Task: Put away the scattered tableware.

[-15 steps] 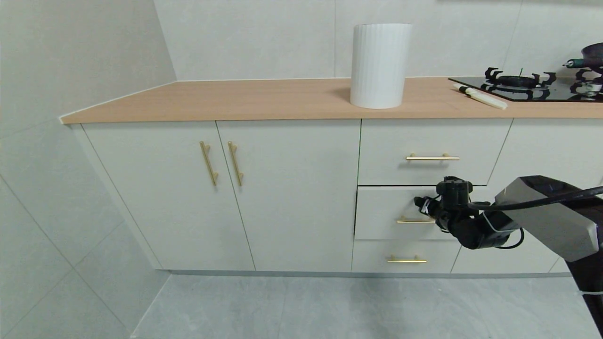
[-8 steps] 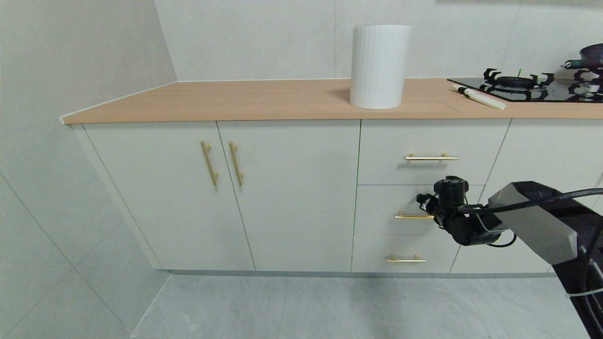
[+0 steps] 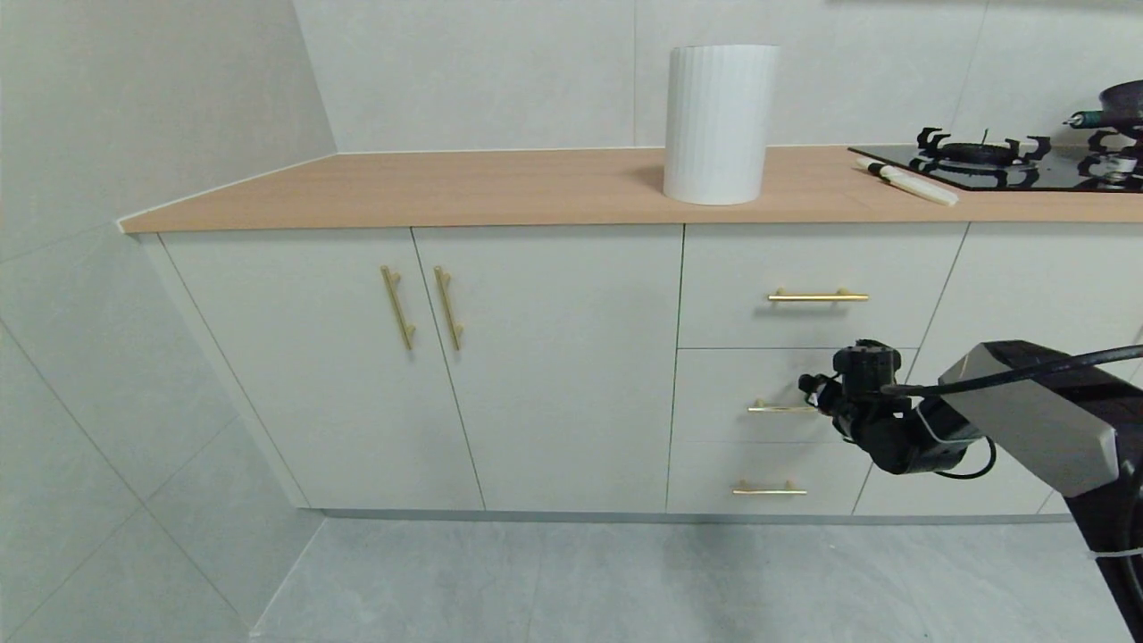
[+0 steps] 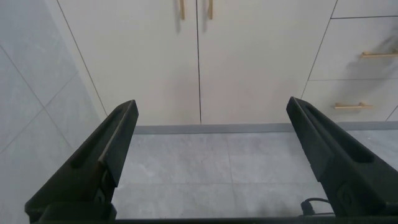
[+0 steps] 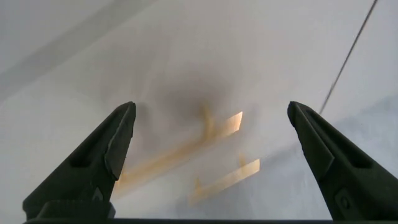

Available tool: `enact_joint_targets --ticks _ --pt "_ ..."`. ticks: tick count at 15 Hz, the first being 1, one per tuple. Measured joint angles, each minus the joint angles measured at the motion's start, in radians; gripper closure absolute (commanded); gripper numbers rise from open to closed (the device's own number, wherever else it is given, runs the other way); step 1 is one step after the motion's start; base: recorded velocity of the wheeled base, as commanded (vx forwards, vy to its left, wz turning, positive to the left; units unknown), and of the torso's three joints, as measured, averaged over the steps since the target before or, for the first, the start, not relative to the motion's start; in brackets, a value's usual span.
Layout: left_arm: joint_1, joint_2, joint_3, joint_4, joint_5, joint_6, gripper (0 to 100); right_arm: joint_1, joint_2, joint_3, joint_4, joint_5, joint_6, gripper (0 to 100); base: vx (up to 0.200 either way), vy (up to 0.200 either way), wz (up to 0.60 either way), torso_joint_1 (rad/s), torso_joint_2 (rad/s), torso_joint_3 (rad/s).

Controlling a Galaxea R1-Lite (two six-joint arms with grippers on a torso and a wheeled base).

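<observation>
A white utensil with a dark tip lies on the wooden counter, at the edge of the gas stove. A tall white ribbed container stands on the counter to its left. My right gripper is open just in front of the middle drawer, at the right end of its gold handle, holding nothing. That drawer sits flush with the cabinet front. Well above the floor, my left gripper is open and empty, facing the cabinet doors.
Beside the drawer stack, a double-door cabinet has two upright gold handles. The top drawer and the bottom drawer are closed. A dark pot sits on the stove at far right. Grey tiled floor lies open before the cabinets.
The middle drawer stood slightly out with a dark gap above it; now it is flush. My right gripper moved in toward the drawer, then drew back a little to the right.
</observation>
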Motion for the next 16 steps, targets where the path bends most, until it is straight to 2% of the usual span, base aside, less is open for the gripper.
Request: enact_joint_targets --ticks 4,6,9,12,14,16 --pt "0.0 0.0 0.0 0.0 0.0 0.0 0 0.009 -0.206 0.263 0.0 0.171 -0.007 0 0.0 0.0 0.0 0.0 0.0 0.0" --pt "0.0 0.0 0.0 0.0 0.0 0.0 0 0.019 -0.343 0.373 0.0 0.222 -0.031 0 0.0 0.0 0.0 0.0 0.0 0.0" --pt "0.0 0.0 0.0 0.0 0.0 0.0 0 0.047 -0.595 0.532 0.004 0.242 -0.11 0 0.0 0.0 0.0 0.0 0.0 0.0" --pt "0.0 0.0 0.0 0.0 0.0 0.0 0 0.101 -0.897 0.726 0.024 0.246 -0.29 0 0.0 0.0 0.0 0.0 0.0 0.0" --pt "0.0 0.0 0.0 0.0 0.0 0.0 0 0.153 -1.1 0.864 0.094 0.227 -0.406 0 0.0 0.0 0.0 0.0 0.0 0.0" --pt "0.0 0.0 0.0 0.0 0.0 0.0 0 0.213 -1.283 0.956 0.227 0.176 -0.457 0 0.0 0.0 0.0 0.0 0.0 0.0"
